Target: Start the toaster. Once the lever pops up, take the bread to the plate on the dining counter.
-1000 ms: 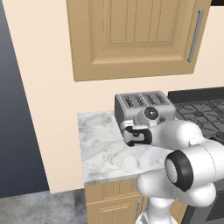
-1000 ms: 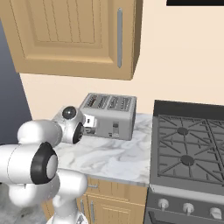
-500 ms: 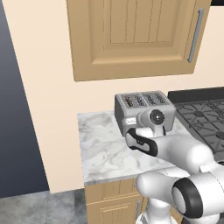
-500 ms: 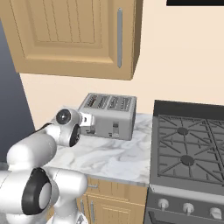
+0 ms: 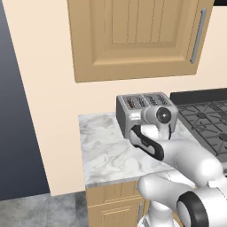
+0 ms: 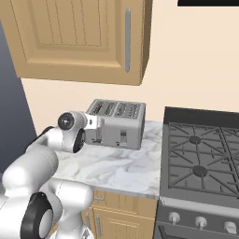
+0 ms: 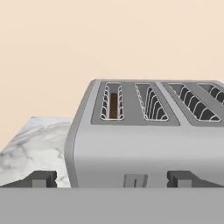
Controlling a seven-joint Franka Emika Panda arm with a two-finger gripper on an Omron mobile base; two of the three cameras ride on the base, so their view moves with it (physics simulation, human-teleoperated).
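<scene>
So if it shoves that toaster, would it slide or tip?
The toaster looks boxy, wide and low, so tipping seems unlikely. Its metal body probably has some weight. On the smooth marble counter it might slide under a hard push.

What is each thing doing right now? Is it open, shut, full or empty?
toaster: upright on the marble worktop.
bread: down inside the leftmost slot in the hand view.
other slots: empty.
lever: low on the front face; pressed or not, cannot tell.
pincer: open, close to the toaster's front.
upper cabinet door: shut.
</scene>
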